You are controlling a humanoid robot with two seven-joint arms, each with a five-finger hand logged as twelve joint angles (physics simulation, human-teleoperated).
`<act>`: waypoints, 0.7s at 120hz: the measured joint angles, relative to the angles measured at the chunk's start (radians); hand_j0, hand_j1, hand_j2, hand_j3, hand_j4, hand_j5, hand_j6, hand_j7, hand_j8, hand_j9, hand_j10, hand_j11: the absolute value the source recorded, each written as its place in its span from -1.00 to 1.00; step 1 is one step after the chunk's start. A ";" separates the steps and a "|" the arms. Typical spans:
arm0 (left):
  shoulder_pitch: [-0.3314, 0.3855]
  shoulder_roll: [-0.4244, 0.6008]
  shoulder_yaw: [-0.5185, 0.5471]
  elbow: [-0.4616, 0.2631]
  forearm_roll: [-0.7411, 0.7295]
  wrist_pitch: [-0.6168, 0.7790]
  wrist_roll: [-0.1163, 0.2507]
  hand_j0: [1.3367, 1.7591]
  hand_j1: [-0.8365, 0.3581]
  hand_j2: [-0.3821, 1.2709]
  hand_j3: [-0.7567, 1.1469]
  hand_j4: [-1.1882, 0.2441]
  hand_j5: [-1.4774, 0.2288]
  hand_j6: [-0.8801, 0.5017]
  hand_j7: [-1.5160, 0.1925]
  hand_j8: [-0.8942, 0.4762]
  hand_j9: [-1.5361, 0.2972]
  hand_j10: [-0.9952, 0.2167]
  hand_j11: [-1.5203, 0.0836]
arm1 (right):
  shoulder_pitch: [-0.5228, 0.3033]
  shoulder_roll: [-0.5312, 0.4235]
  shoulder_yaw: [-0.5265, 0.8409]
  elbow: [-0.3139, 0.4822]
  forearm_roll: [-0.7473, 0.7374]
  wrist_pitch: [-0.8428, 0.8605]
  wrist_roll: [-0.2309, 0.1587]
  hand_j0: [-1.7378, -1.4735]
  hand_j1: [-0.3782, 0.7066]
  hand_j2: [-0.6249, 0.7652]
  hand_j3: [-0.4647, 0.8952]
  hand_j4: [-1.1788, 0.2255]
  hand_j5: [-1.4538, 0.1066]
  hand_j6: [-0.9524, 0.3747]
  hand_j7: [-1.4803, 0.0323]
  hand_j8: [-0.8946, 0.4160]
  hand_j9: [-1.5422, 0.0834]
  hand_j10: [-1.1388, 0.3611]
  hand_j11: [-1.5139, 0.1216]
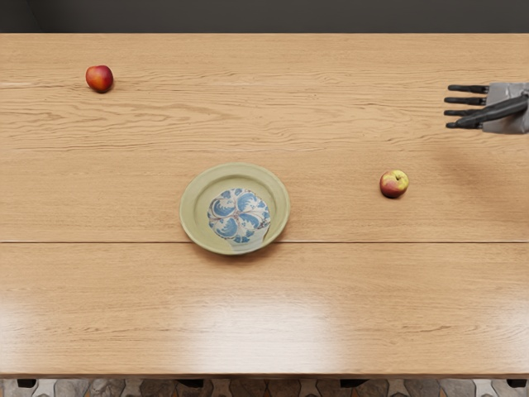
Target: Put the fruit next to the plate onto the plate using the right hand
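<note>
In the head view, your right hand (494, 107) hovers with fingers spread, holding nothing. The apple (394, 183) lies on the table (347, 314), right of the plate (192, 207). An off-centre touch could roll it away; ignore the far apple (99, 78).

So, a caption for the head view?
Open right hand near a yellow-red apple, green plate at centre, red apple far off.
</note>
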 joint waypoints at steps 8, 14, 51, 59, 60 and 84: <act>0.002 0.000 0.000 0.000 0.000 0.000 0.000 0.52 0.95 -0.53 -0.21 0.64 0.71 0.25 0.75 0.28 0.65 0.62 0.87 | 0.002 -0.001 0.000 0.000 0.000 0.000 0.000 -0.40 -0.95 -0.10 -0.32 0.68 0.86 0.44 0.96 0.37 0.90 0.52 0.85; 0.003 0.000 -0.001 0.000 0.000 0.000 0.000 0.52 0.95 -0.53 -0.21 0.64 0.71 0.25 0.75 0.28 0.65 0.62 0.87 | 0.003 0.000 -0.001 0.001 -0.001 0.000 0.000 -0.40 -0.95 -0.10 -0.32 0.68 0.86 0.44 0.96 0.37 0.90 0.52 0.85; 0.003 0.000 -0.002 0.001 0.000 0.000 0.000 0.52 0.95 -0.53 -0.21 0.64 0.71 0.25 0.75 0.28 0.65 0.62 0.87 | 0.157 0.166 -0.210 0.002 -0.233 0.000 0.000 -0.40 -0.95 -0.10 -0.32 0.68 0.86 0.44 0.96 0.37 0.90 0.52 0.85; 0.004 0.000 -0.002 0.000 0.000 0.000 0.000 0.52 0.95 -0.53 -0.21 0.64 0.71 0.25 0.75 0.28 0.65 0.62 0.87 | 0.222 0.257 -0.331 0.002 -0.284 0.000 0.000 -0.40 -0.95 -0.10 -0.32 0.68 0.86 0.44 0.96 0.37 0.90 0.52 0.85; 0.004 0.000 -0.002 0.000 0.000 0.000 0.000 0.52 0.95 -0.53 -0.21 0.64 0.71 0.25 0.75 0.28 0.65 0.62 0.87 | 0.231 0.268 -0.347 0.002 -0.288 0.000 0.000 -0.40 -0.95 -0.10 -0.32 0.68 0.86 0.44 0.96 0.37 0.90 0.52 0.85; 0.006 0.000 -0.003 0.001 0.000 0.000 0.000 0.52 0.95 -0.53 -0.20 0.64 0.71 0.25 0.75 0.28 0.65 0.62 0.87 | 0.346 0.437 -0.632 0.000 -0.336 -0.091 0.000 -0.40 -0.95 -0.10 -0.32 0.68 0.86 0.43 0.96 0.36 0.90 0.52 0.85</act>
